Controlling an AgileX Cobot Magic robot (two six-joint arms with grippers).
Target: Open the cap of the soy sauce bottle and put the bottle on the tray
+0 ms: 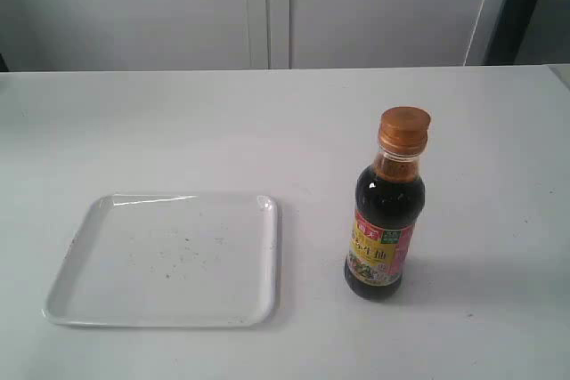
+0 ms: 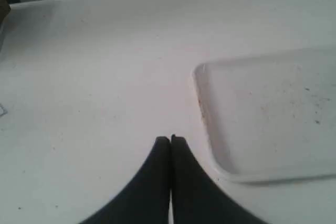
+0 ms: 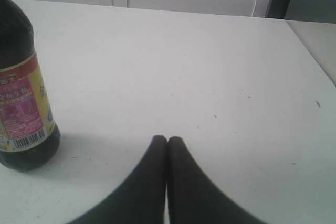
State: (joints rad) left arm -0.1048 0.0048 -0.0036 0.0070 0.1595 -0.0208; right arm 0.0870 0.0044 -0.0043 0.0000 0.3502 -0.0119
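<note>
Soy sauce bottle (image 1: 385, 220) stands upright on the white table (image 1: 178, 122), well to the right of the white tray (image 1: 76, 255) and not touching it; the tray lies flat with nothing on it but a few dark specks. The copper-orange cap (image 1: 404, 127) sits down on the neck, so the opening step appears not yet begun.

Neither arm shows in the exterior view. The left pincer (image 2: 170, 139) hovers over bare table just beside the tray's near corner, its fingers pressed together on nothing. The right pincer (image 3: 167, 139) is likewise pressed together and holds nothing, with the bottle off to one side of it and apart from it.

For the step in hand, both pincers need to spread before they come in. A sound plan, judging from the layout, is for one pincer to grip the glass body at or below the label to steady it, while the other works at the cap's lip. The bottle is tall with a small base, so a push on the cap with the body unheld would likely tip it. Where the cap's lip faces cannot be told from these views.
</note>
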